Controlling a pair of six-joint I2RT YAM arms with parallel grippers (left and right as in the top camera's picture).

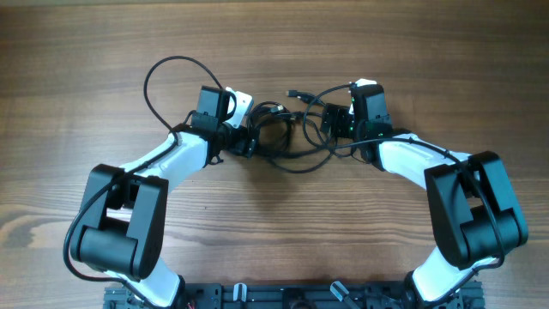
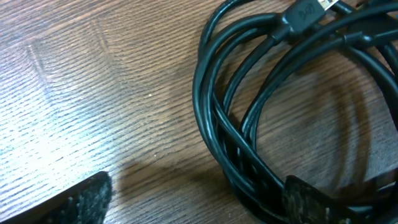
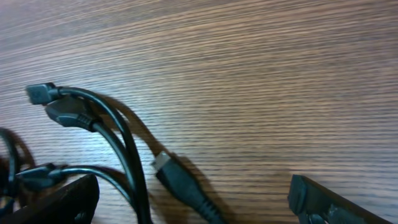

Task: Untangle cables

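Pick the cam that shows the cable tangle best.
Overhead: it frames the whole cable tangle, loops and loose ends together. Left wrist gives only a close-up of the coiled loops and one plug. Right wrist catches just a few strands and plug ends.

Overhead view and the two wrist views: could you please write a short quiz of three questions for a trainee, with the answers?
1. True or false: the cables lie in a tangle on the table.
2. Pick one. The left gripper has its jaws: A) shut tight; B) wide apart; C) out of view.
3. Short answer: what lies inside the open right gripper?
Key: 1 true; 2 B; 3 a cable end with its plug.
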